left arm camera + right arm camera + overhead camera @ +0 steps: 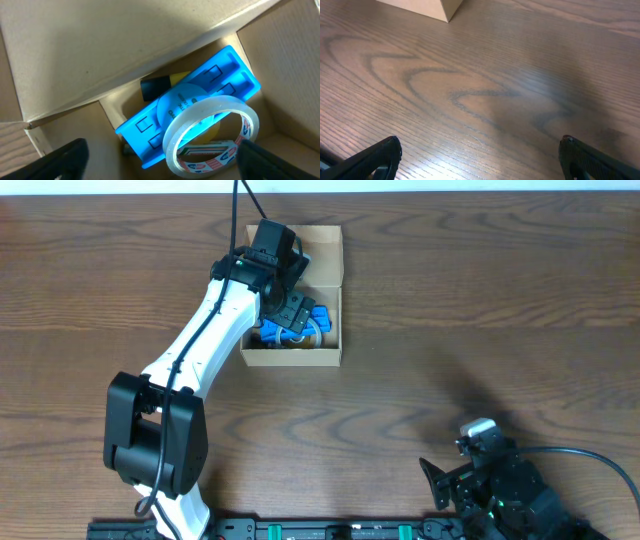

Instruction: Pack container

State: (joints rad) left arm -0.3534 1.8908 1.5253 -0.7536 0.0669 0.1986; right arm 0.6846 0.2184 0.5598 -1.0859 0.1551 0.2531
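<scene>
The tan cardboard container (335,280) stands open at the back middle of the table. My left gripper (290,305) hangs over its inside, open and empty, its fingers either side of the contents (160,167). Inside lie a blue plastic tray-like piece (200,100), a clear tape roll (172,137) with red-and-white core print leaning on it, and a black-and-yellow object (160,85) behind. The box wall (100,55) fills the upper left wrist view. My right gripper (480,160) is open and empty above bare table at the front right (480,480).
The wooden table (480,310) surrounds the box. A corner of the box (440,7) shows at the top of the right wrist view. A black rail (330,530) runs along the front edge.
</scene>
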